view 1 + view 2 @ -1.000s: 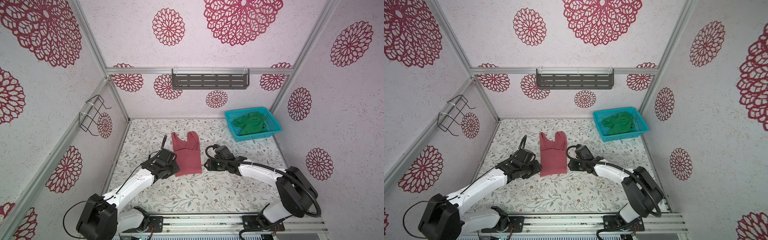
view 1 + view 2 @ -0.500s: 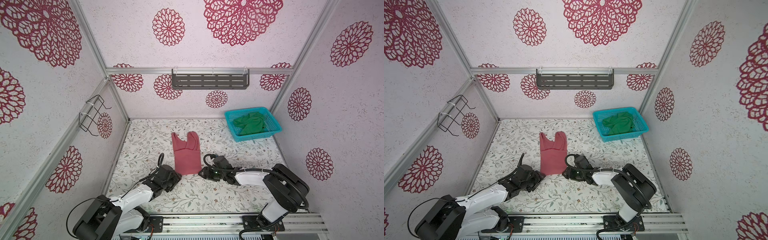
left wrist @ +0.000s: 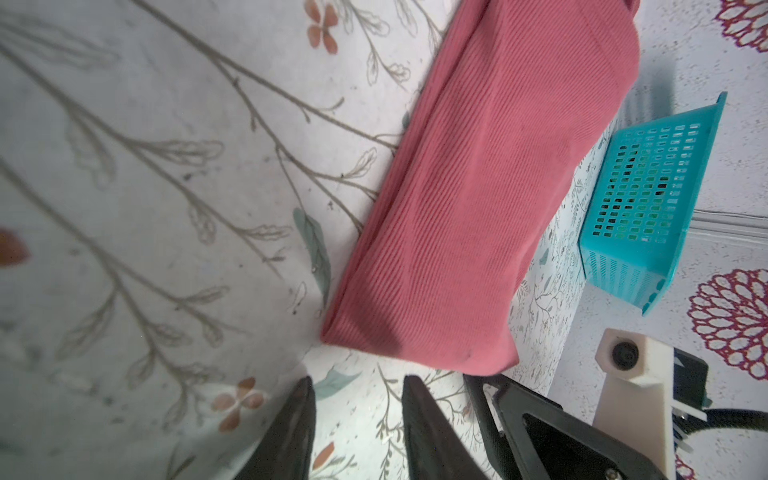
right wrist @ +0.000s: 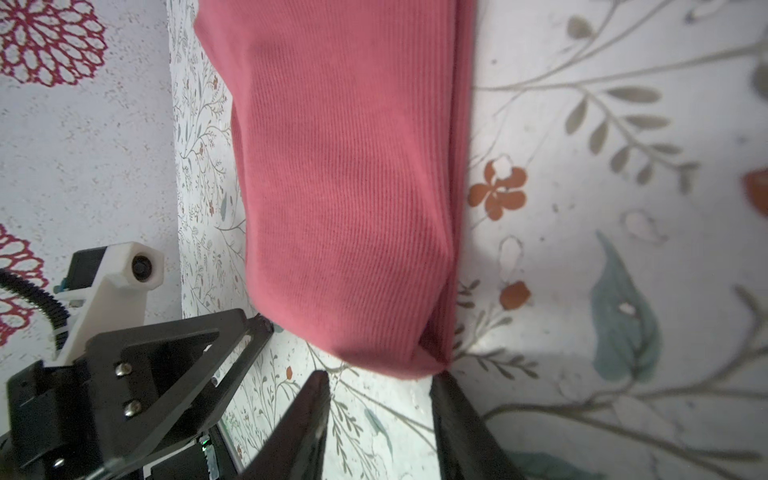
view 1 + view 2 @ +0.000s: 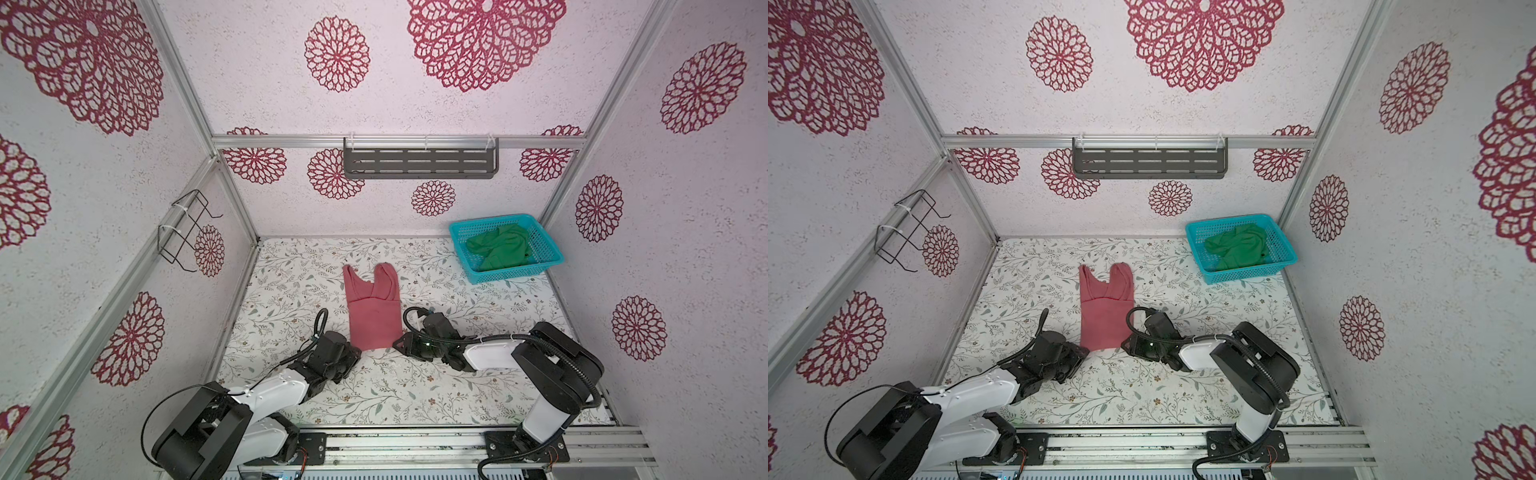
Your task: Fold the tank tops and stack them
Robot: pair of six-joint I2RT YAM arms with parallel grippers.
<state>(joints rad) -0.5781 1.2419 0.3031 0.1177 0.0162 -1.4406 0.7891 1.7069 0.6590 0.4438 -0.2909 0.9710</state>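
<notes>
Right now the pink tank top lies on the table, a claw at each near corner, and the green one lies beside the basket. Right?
No: the green tank top lies inside the basket, not beside it; both top views show this. The pink tank top, the left claw and the right claw are as you say.

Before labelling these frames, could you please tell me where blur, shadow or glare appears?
Both top views: sharp, evenly lit; left wrist view: the table near the lens is soft, and shadow darkens the hem of the pink tank top; right wrist view: the jaws are blurred, with glare on the table by them.
</notes>
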